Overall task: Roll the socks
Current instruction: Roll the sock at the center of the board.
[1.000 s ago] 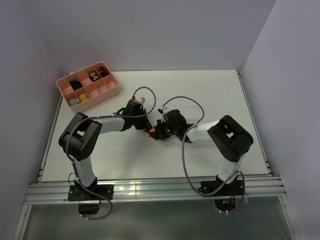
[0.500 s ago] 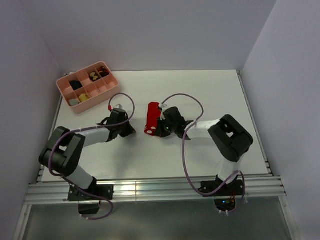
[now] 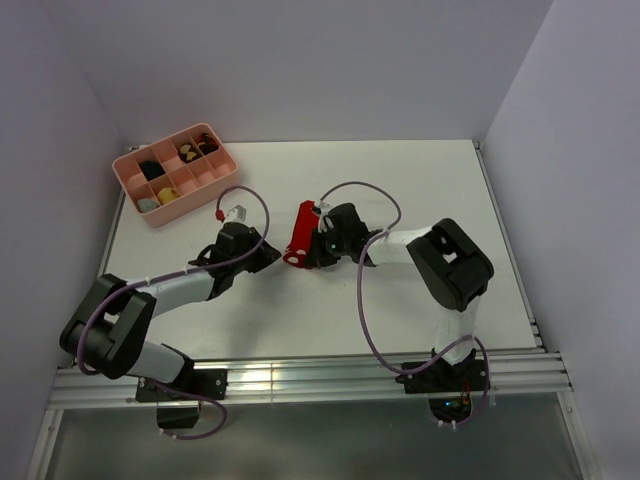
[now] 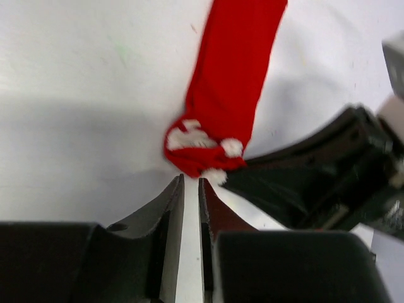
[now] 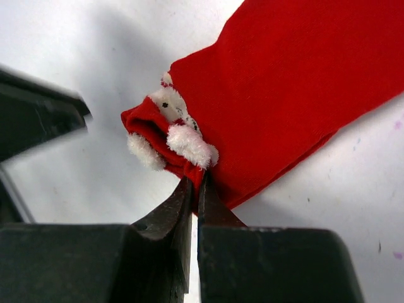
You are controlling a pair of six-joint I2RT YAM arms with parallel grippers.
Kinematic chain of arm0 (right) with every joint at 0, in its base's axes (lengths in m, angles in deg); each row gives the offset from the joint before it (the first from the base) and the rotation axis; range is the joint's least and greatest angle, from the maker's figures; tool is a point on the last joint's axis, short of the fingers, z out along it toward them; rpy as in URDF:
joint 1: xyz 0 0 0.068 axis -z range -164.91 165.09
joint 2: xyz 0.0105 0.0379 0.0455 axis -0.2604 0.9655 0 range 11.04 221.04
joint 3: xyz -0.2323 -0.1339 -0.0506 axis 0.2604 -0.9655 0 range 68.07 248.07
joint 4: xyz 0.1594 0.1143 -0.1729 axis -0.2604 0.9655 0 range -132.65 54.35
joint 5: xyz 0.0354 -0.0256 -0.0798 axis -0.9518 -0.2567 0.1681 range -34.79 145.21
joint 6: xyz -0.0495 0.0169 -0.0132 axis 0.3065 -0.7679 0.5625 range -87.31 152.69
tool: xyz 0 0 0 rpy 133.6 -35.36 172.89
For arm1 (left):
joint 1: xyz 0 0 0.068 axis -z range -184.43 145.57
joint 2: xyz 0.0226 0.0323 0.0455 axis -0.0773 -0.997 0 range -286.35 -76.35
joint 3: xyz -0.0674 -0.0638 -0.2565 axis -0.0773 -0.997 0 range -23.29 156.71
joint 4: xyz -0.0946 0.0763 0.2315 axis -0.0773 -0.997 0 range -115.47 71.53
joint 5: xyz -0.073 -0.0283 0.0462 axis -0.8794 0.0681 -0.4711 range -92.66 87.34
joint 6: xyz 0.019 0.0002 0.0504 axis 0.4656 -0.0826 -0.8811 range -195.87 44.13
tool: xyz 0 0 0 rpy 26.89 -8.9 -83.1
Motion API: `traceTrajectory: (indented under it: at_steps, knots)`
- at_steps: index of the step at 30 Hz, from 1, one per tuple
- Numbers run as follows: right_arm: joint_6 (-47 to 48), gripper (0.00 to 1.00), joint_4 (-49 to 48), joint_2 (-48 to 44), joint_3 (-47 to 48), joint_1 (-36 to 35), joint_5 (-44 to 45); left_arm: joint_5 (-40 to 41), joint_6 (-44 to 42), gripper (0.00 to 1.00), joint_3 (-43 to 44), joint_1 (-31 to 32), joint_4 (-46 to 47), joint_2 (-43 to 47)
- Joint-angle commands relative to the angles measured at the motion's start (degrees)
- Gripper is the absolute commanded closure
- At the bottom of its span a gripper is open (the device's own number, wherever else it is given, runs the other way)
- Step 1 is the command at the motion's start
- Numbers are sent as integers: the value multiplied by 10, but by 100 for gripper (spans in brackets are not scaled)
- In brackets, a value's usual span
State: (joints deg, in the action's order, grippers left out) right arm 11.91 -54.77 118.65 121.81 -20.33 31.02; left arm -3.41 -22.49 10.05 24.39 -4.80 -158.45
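While 2 arms are facing each other at the middle of the tabletop (image 3: pixel 420 190), the socks (image 3: pixel 299 232) are lying stretched out between them as 1 red strip.
Right end effector (image 5: pixel 194 183) is pressing its fingertips together on the red fabric at the strip's near end, just under a bunched fold bearing white fuzzy marks; the rest of the strip is running flat toward the far side. Left end effector (image 4: pixel 191 183) is pointing at that same end, just short of it, its jaws standing narrowly parted with bare tabletop showing through the gap. Pink compartment tray (image 3: pixel 205 197) is sitting well apart at the far-left corner.
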Motion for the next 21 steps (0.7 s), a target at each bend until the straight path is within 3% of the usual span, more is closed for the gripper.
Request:
traceTrajectory:
  at_steps: [1, 9, 21]
  knots:
    - [-6, 100, 60, 44, 24, 19, -52, -5, 16, 80, -25, 26, 62, 6]
    - [-30, 100, 109, 85, 73, 47, -146, -7, -5, 82, -28, 56, 129, -31]
    - [-36, 100, 144, 105, 99, 57, -159, 3, -38, 85, 23, 58, 174, -99]
